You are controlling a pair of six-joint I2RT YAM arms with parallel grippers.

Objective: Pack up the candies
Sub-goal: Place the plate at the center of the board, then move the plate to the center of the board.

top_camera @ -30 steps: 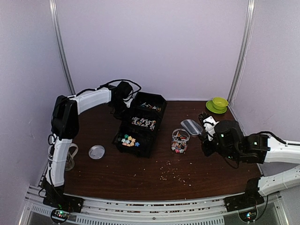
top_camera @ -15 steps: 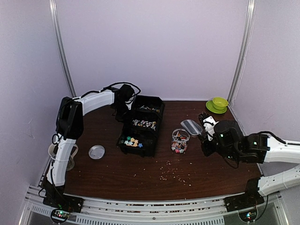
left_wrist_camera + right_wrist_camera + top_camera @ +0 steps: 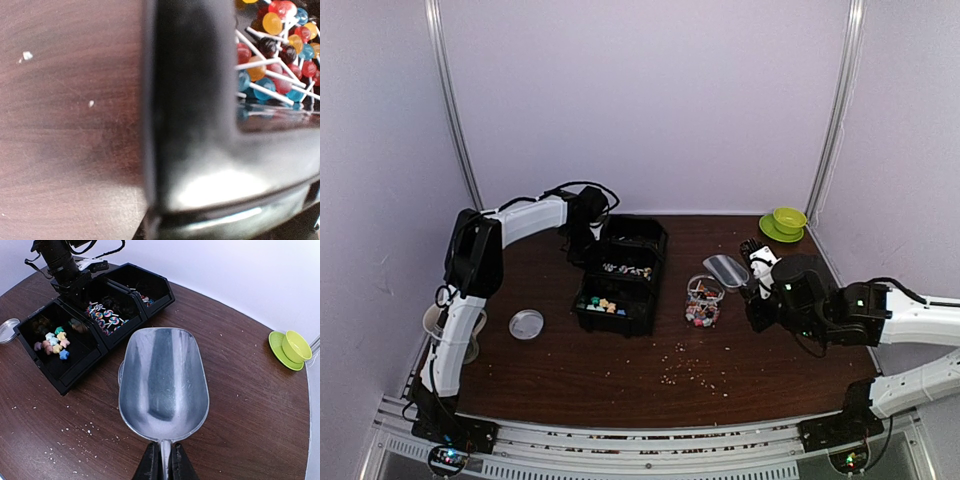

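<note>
A black three-compartment bin (image 3: 620,278) holds the candies. Pastel chunky pieces (image 3: 600,304) lie in its near compartment and stick-like ones (image 3: 626,268) in the middle one. My left gripper (image 3: 588,226) is at the bin's left side, by the middle compartment. In the left wrist view the black bin wall (image 3: 200,125) fills much of the frame's right half, with colourful stick sweets (image 3: 275,55) behind it. My right gripper (image 3: 164,465) is shut on the handle of an empty metal scoop (image 3: 164,382). The scoop hangs over a clear jar (image 3: 703,300) that holds some candies.
A green cup on a saucer (image 3: 785,222) stands at the back right, a round clear lid (image 3: 526,324) at the left. Pale crumbs (image 3: 690,372) are strewn over the near table.
The bin has swung from slanted to nearly square with the table and shifted right, moving together with my left gripper. The right arm and scoop have barely moved.
</note>
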